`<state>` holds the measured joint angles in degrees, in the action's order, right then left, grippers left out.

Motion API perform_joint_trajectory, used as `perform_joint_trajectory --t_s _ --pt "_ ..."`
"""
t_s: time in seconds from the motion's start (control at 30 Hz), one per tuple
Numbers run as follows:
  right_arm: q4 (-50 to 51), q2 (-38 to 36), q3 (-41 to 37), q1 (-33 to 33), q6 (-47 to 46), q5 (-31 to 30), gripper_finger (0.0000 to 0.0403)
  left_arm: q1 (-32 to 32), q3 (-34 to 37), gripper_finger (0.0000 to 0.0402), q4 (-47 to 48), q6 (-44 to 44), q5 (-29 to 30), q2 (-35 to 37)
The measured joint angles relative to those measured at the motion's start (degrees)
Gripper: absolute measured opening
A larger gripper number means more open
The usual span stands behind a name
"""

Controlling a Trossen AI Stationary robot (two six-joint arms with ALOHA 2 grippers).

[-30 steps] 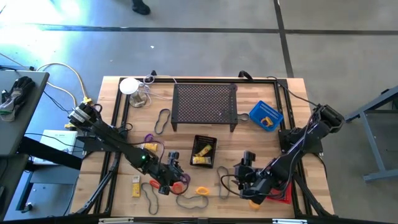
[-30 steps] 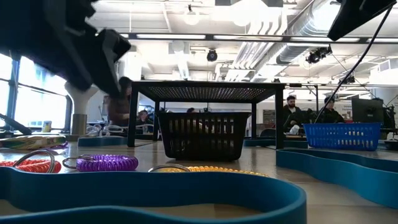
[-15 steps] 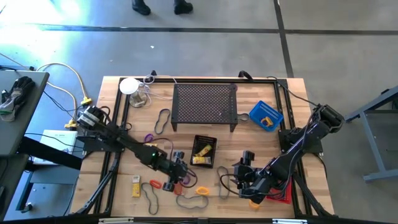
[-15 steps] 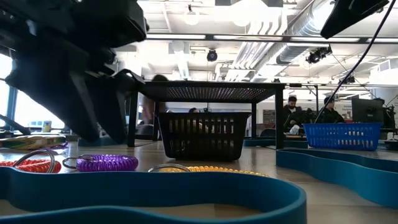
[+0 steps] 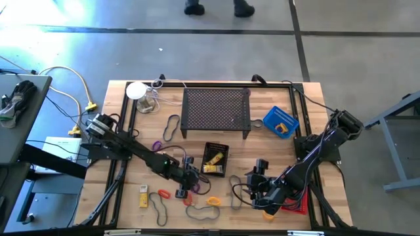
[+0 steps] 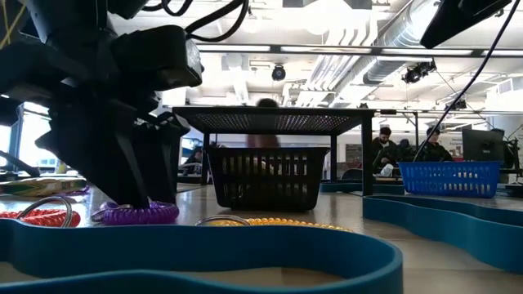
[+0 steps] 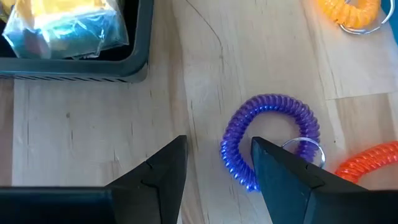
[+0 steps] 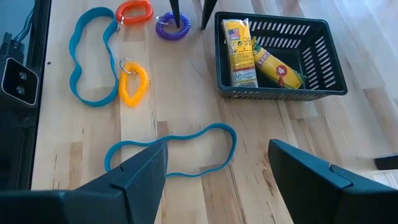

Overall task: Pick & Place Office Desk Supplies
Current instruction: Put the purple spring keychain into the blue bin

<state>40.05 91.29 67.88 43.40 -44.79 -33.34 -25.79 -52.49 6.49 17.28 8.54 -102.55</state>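
Left gripper (image 7: 217, 168) is down on the desk (image 8: 186, 106), fingers apart, one finger planted inside the purple coil ring (image 7: 270, 140) and the other outside it, with no squeeze showing. Three coil rings lie together here: purple, orange-red (image 8: 134, 10) and yellow (image 8: 134, 82). Just behind them sits the black basket (image 8: 281, 92) with two yellow packets (image 8: 239, 53) inside. Three blue rubber-band loops (image 8: 93, 56) lie on the near wood. Right gripper (image 8: 217, 168) hovers over the near-right desk, fingers wide apart, holding nothing. A third yellow packet (image 5: 143, 195) lies near left.
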Motion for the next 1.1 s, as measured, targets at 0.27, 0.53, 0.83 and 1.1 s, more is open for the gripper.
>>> perform_joint_trajectory --t_s 0.27,0.53,0.83,1.1 --pt "0.00 0.02 0.00 0.00 0.03 -0.04 0.0265 -1.54 -0.07 0.0137 1.68 0.20 3.90 -0.21" --pt "0.00 0.02 0.00 0.00 0.01 -0.13 0.0265 -1.83 0.02 0.0023 2.25 1.91 4.52 -0.32" --pt "0.00 0.02 0.00 0.00 0.01 -0.17 0.0265 -1.74 0.08 0.0008 5.54 4.07 3.34 0.83" --pt "-0.71 0.04 -0.02 0.00 0.01 -0.17 0.0265 -2.27 0.66 0.0006 11.53 3.82 2.31 8.38"
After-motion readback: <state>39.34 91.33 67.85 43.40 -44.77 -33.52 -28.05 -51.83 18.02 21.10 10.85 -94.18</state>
